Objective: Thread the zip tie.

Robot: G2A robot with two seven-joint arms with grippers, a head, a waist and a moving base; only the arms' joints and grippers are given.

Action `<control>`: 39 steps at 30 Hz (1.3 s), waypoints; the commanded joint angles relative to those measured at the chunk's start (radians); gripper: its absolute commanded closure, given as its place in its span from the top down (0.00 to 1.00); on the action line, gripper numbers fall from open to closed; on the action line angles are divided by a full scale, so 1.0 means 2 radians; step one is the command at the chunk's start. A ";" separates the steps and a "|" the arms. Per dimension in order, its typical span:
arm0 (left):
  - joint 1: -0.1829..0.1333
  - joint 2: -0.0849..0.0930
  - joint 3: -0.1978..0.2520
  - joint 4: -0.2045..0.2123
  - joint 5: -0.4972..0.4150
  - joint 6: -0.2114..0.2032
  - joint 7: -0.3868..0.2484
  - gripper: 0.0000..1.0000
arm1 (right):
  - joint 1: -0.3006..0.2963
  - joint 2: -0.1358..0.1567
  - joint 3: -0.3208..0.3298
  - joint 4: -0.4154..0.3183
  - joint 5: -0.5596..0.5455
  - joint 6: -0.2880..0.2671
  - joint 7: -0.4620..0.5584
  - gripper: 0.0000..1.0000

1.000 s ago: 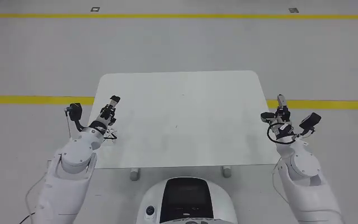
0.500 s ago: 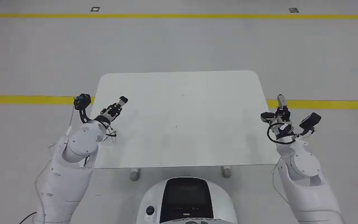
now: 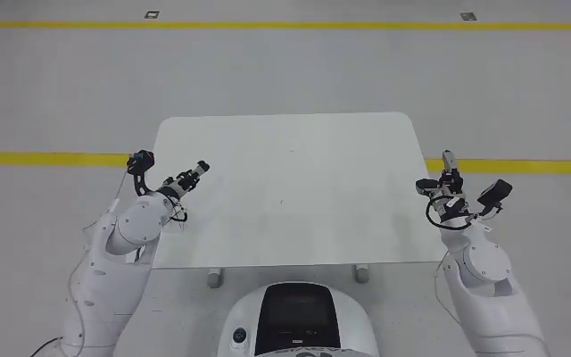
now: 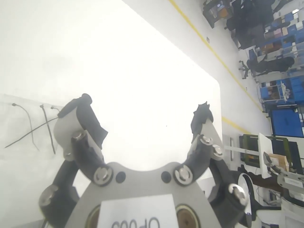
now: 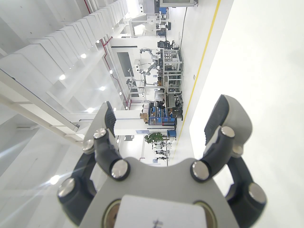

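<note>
At the nine o'clock edge of the table, my left claw hangs just above the white top, fingers spread wide with nothing between them. Over the last second I have swung it round: it was aimed at about one o'clock along the table's side, and now it points nearer two o'clock, in across the surface. My right claw has not stirred; it sits off the three o'clock edge, equally wide open and equally empty. The zip ties, a few thin dark strands crossing one another, lie flat on the table at about seven o'clock from my left fingertips, close to that same edge and nearer my body. As I judge it, the turn has squared my wrist to the work without bringing me to it: the ties are beside and behind my fingers, not ahead of them. Nothing is picked up yet, so threading has not begun, and I must draw back and drop onto one strand first.
</note>
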State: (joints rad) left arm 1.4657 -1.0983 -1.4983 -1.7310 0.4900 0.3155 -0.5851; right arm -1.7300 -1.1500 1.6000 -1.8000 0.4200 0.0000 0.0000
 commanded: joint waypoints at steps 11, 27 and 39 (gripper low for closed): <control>-0.051 0.013 0.000 -0.022 0.165 0.012 -0.231 1.00 | 0.000 0.000 0.000 0.000 0.000 0.000 0.000 1.00; -0.060 0.015 0.000 0.007 0.189 0.012 -0.256 1.00 | 0.000 0.000 0.000 0.000 0.000 0.000 0.000 1.00; -0.088 0.011 -0.020 0.049 0.239 0.012 -0.314 1.00 | 0.000 0.000 0.000 0.000 0.000 0.000 0.000 1.00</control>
State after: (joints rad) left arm 1.2897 -1.0773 -1.5379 -1.6330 0.9695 0.3400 -1.2137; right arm -1.7300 -1.1500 1.6000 -1.8000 0.4200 0.0000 0.0000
